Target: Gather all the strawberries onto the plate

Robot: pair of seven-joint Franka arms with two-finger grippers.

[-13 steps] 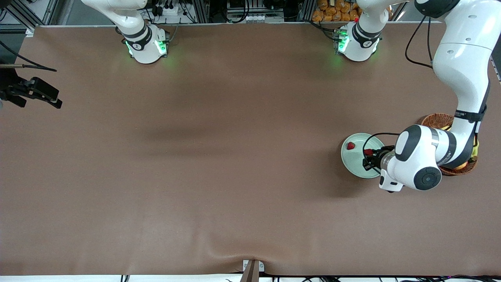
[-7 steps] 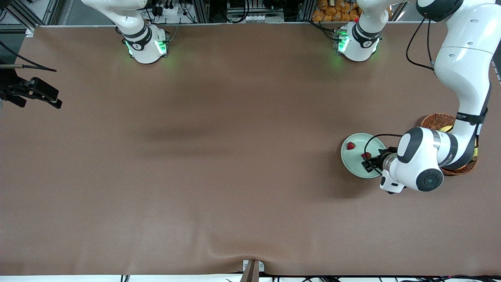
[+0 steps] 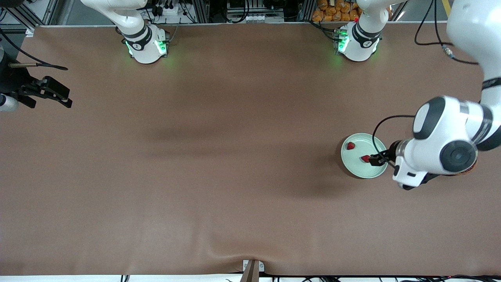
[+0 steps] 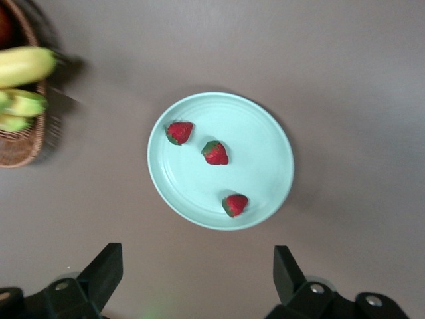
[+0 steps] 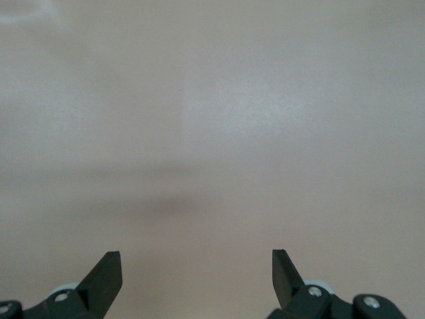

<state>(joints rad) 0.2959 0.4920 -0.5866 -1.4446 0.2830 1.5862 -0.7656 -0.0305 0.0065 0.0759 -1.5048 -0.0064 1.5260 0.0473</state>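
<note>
The pale mint-green plate lies on the brown table near the left arm's end, and three strawberries rest in it: one, a second and a third. From the front I see the plate with two strawberries. My left gripper hangs open and empty above the plate's edge, toward the basket. My right gripper waits open and empty over bare table at the right arm's end.
A brown wicker basket holding yellow-green bananas stands beside the plate, toward the left arm's end of the table. In the front view the left arm covers most of it.
My left gripper opened and let a strawberry go onto the plate, then lifted and drew back toward the basket. The right gripper shifted slightly.
</note>
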